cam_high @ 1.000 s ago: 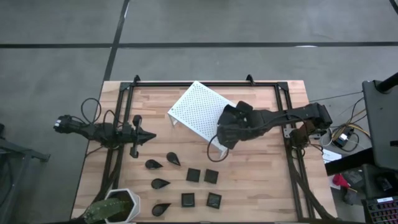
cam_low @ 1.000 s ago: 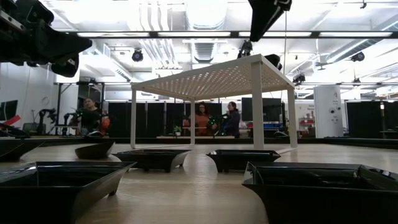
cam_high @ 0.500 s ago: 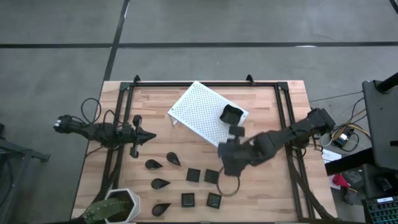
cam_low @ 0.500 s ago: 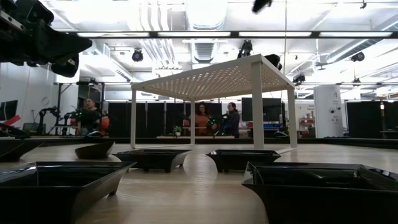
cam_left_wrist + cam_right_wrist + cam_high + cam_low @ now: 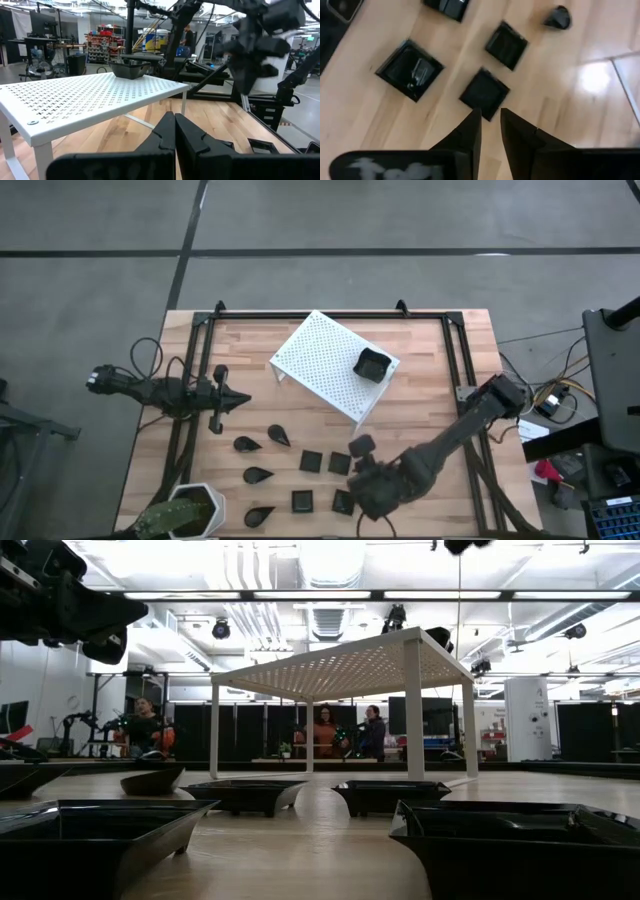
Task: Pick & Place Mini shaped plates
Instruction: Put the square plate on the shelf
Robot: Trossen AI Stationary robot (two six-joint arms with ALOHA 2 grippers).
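Observation:
One black wavy-rimmed square plate sits on top of the white perforated rack; it also shows in the left wrist view. Several black teardrop plates and square plates lie on the table's near half. My right gripper hovers above the square plates, empty, its fingers a narrow gap apart; a flat square plate lies just ahead of it and another square one beside that. My left gripper waits shut and empty at the table's left.
A white hexagonal plant pot stands at the near left corner. A black frame rail runs along the table's sides and far edge. Bare wood lies between the rack and the right rail. People sit in the room beyond the table.
My right gripper has moved from the rack top toward the table's near edge and now hangs over the square plates. The wavy-rimmed plate it was covering stays on the rack, now in plain view.

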